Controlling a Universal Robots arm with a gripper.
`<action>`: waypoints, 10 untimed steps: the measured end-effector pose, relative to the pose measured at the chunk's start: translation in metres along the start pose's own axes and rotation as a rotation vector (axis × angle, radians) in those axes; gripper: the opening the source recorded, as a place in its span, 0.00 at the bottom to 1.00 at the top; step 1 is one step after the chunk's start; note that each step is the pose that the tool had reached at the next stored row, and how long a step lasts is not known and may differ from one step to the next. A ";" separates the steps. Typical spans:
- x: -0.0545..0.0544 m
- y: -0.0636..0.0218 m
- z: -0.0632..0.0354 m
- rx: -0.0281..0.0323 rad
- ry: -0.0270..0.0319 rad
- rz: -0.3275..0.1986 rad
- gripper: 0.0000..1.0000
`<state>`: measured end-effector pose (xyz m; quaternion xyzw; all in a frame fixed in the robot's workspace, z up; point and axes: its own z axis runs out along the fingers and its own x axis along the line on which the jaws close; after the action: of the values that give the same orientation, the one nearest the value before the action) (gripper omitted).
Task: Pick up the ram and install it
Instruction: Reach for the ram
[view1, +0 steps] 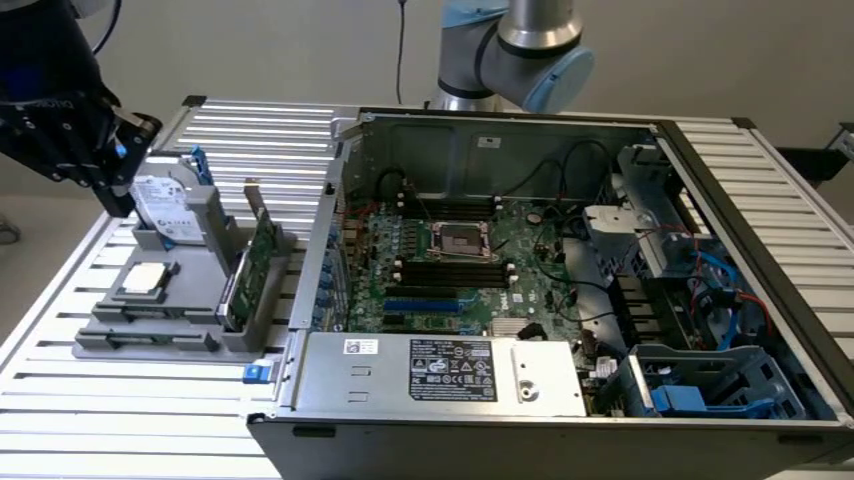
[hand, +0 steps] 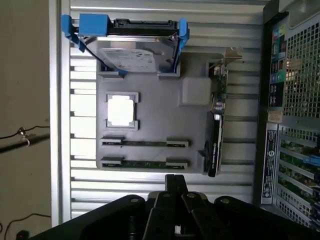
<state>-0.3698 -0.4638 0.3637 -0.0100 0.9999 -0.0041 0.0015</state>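
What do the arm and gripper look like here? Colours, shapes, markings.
The arm is built from silver-grey cylindrical joints with rounded pale blue end caps. The gripper is all black: flat, angular linkage plates joined by round pivot bolts. In the exterior view its wrist end is a bulky black block with some blue on it. No readable markings.

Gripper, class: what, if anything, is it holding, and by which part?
Nothing is held. The gripper hangs clear of the grey holder, with its fingertips together on nothing. One ram stick and the second ram stick lie in the holder's slots.
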 end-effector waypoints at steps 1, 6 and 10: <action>0.003 0.0001 0.0009 0.0011 -0.0001 -0.003 0.11; 0.016 0.0004 0.0046 0.0070 0.0004 -0.011 0.11; 0.021 0.0001 0.0080 0.0072 0.0078 -0.020 0.11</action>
<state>-0.3906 -0.4642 0.3556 -0.0200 0.9998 -0.0077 -0.0025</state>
